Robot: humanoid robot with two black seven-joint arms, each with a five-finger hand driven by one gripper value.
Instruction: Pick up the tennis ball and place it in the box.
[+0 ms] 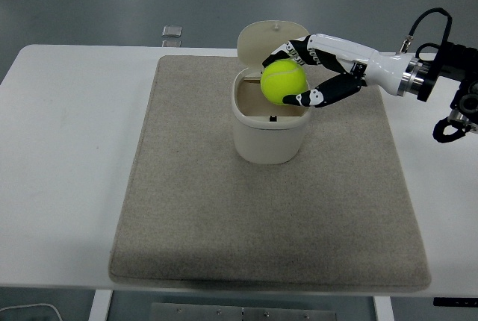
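Observation:
A yellow-green tennis ball (283,82) is held in my right hand (300,73), fingers curled over its top and thumb under its right side. The ball hangs just above the open mouth of a cream box (269,133) that stands on the grey mat (269,224). The box's hinged lid (263,39) is tipped up behind the ball. The right arm reaches in from the right edge. The left arm is out of view.
A small grey square object (172,32) lies just past the white table's far edge, beyond the mat's far left corner. A black cable (427,22) loops above my right wrist.

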